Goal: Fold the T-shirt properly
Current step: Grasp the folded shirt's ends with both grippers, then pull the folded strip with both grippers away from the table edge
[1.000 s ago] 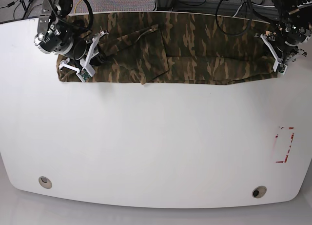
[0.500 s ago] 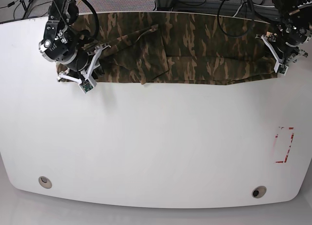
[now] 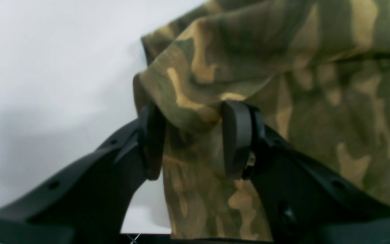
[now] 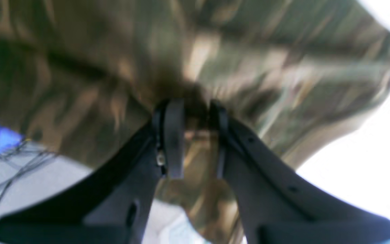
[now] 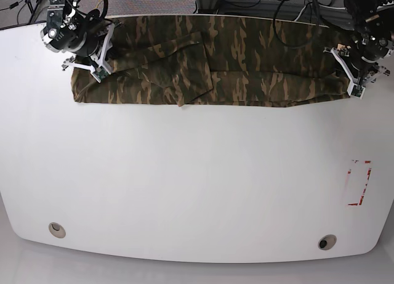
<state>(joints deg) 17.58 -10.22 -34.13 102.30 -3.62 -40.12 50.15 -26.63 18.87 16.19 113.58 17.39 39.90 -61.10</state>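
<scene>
Left wrist view, left pincer (image 3: 192,139) pinching T-shirt (image 3: 283,67) fold, right pincer (image 4: 191,135) nearly closed on cloth

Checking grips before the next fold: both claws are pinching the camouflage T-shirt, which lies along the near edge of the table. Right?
Not quite. The T-shirt lies along the table's far edge, as the base view shows. Both the left claw and right claw do pinch it.

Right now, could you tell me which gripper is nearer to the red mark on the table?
The left. The left gripper sits at the shirt's end on the red mark's side; the right gripper is across the table at the shirt's other end.
</scene>
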